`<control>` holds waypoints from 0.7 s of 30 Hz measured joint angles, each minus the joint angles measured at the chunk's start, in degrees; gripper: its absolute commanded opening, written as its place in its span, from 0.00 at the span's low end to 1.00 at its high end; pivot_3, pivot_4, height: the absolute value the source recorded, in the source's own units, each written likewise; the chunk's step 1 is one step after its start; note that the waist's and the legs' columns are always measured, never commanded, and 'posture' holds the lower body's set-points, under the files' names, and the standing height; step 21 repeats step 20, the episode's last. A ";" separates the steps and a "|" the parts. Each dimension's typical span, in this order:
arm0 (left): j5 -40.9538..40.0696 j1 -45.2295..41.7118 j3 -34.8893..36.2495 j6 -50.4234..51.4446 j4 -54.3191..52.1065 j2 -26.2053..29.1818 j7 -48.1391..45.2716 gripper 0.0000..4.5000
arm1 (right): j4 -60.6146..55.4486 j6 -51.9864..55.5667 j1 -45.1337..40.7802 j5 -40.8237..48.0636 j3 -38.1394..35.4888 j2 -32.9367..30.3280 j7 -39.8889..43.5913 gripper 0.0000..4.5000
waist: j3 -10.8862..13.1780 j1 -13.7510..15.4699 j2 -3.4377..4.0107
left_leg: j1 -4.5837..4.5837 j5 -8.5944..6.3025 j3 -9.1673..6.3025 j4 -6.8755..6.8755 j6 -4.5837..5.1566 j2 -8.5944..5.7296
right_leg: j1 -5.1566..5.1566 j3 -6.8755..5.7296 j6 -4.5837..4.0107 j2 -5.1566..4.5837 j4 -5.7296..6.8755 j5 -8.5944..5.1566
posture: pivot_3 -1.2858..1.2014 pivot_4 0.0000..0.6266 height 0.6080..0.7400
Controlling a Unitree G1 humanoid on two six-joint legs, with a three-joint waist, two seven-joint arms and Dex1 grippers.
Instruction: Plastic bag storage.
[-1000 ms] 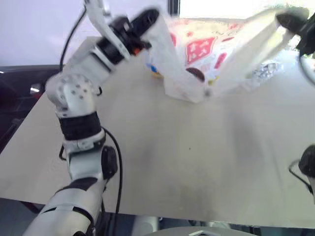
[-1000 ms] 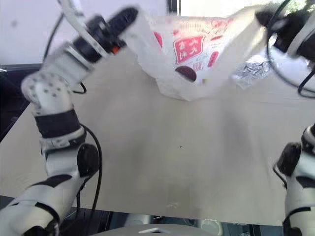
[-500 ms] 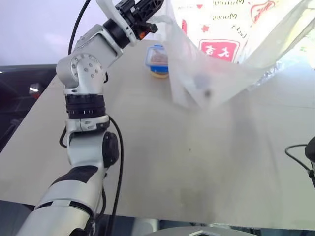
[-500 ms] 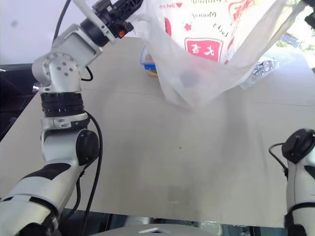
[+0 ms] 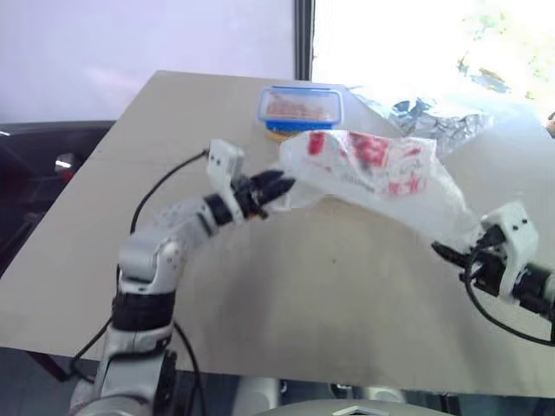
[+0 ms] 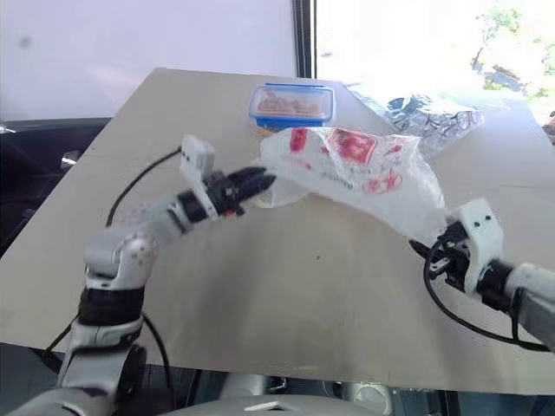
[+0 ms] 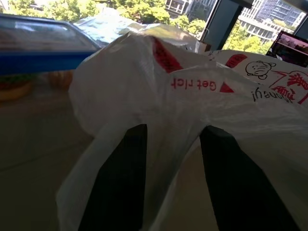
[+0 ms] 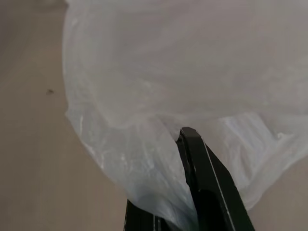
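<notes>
The plastic bag [image 5: 373, 173] lies slumped on the table [image 5: 286, 295], stretched as a long band between the two claws: its long axis runs from the left claw [image 5: 276, 186] across and toward the near right edge, where the right claw [image 5: 451, 253] meets it. Both ends are within reach, so neither arm is clearly the nearer. The left claw's fingers [image 7: 120, 187] stand apart with a fold of the bag draped over and between them; I judge the grip there loose or let go. The right claw is open at the bag's other end, film bunched around its fingers [image 8: 202, 178]. Beyond the left claw, just past the bag, sits a blue-lidded box [image 5: 301, 106]; a clear bag with silver contents [image 5: 434, 117] lies farther off. The table is bare and pale on the near side of the bag, with a bright window behind it
</notes>
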 measured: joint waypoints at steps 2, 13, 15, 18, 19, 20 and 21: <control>1.02 2.16 -0.79 -1.35 -1.40 0.56 -0.82 0.94 | 0.92 -5.61 1.88 -3.63 1.65 -0.99 1.10 0.30 | -0.01 0.04 0.01 | 0.05 0.01 -0.01 0.00 0.03 0.01 | 0.01 0.00 0.00 0.00 0.03 0.00 | 0.52 0.24 1.00; 0.97 25.48 6.10 -6.45 -13.21 9.80 -8.81 1.00 | 3.43 -28.54 28.18 -3.94 -12.51 0.32 26.37 0.99 | -0.11 0.41 -0.03 | 0.03 -0.09 -0.03 -0.24 0.11 0.20 | 0.07 -0.03 -0.04 0.01 -0.38 -0.07 | 0.52 0.24 1.00; 0.97 28.84 6.70 -6.95 -14.18 10.28 -9.92 1.00 | 6.06 -32.30 29.89 -5.76 -15.26 0.46 28.84 0.99 | -0.12 0.41 -0.02 | 0.03 -0.15 0.04 -0.24 0.21 0.19 | 0.10 -0.01 -0.21 -0.06 -0.54 -0.16 | 0.52 0.24 1.00; 0.96 32.61 7.68 -7.79 -16.43 10.27 -10.19 1.00 | 10.15 -38.88 30.88 -10.02 -16.66 0.49 30.74 0.99 | -0.26 0.48 -0.17 | 0.09 -0.23 0.03 -0.21 0.08 0.17 | 0.14 -0.03 -0.25 -0.14 -0.55 -0.18 | 0.52 0.24 1.00; 0.96 33.80 8.02 -8.28 -17.07 10.21 -10.11 1.00 | 11.89 -41.19 30.88 -11.62 -16.58 0.48 31.27 0.99 | -0.30 0.51 -0.18 | 0.11 -0.28 0.01 -0.22 0.00 0.17 | 0.13 -0.05 -0.26 -0.14 -0.55 -0.18 | 0.52 0.24 1.00; 0.96 34.62 8.17 -8.58 -17.50 10.14 -10.10 1.00 | 13.01 -42.47 30.69 -12.59 -16.48 0.44 31.44 0.99 | -0.32 0.52 -0.15 | 0.11 -0.28 0.01 -0.22 0.00 0.17 | 0.12 -0.05 -0.27 -0.14 -0.55 -0.18 | 0.52 0.24 1.00; 0.96 34.62 8.17 -8.58 -17.50 10.14 -10.10 1.00 | 13.01 -42.47 30.69 -12.59 -16.48 0.44 31.44 0.99 | -0.32 0.52 -0.15 | 0.11 -0.28 0.01 -0.22 0.00 0.17 | 0.12 -0.05 -0.27 -0.14 -0.55 -0.18 | 0.52 0.24 1.00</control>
